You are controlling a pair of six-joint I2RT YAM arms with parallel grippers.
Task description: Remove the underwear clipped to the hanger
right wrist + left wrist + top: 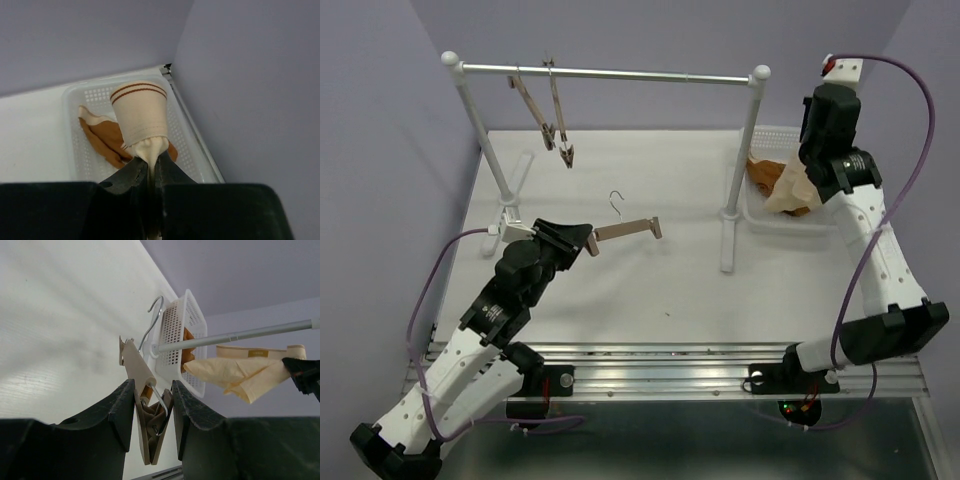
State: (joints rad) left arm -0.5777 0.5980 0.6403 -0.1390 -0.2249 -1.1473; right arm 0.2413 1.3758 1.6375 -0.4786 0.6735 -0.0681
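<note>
Top external view first: the left gripper (582, 243) is pressed together on one end of the hanger (625, 229), well up above the table (650, 300). Its wire hook (617, 203) points away from the arms, and no fabric hangs from the bar. The underwear (793, 192) is far over on the right, pinched by the right gripper (802, 176) above the white basket (752, 218), where an orange-brown cloth (765, 172) lies. Counting: three hangers in all, one held and two spare hangers (545, 115) dangling from the rail (640, 73). There is also one pale garment, one darker cloth, one basket and two arms.

Left wrist view: the fingers (120, 412) close on either side of the hanger's (136, 364) end clip (150, 430), and the bar runs up and away from the lens. Beyond it the underwear (235, 372) droops from the right gripper (304, 374), well apart from the hanger.

Right wrist view: the right gripper (149, 172) nips a bunched bit of the underwear (140, 115). The striped waistband hangs lowest, over the basket (75, 125) and partly over the orange-brown cloth (105, 145).

To my eye the unclipping is done and only the letting-go remains. Done well, that means lowering the garment until the band sits inside the basket walls. Then the fingers should spread fully so the thin fabric doesn't cling, while the left side holds the hanger steady.
</note>
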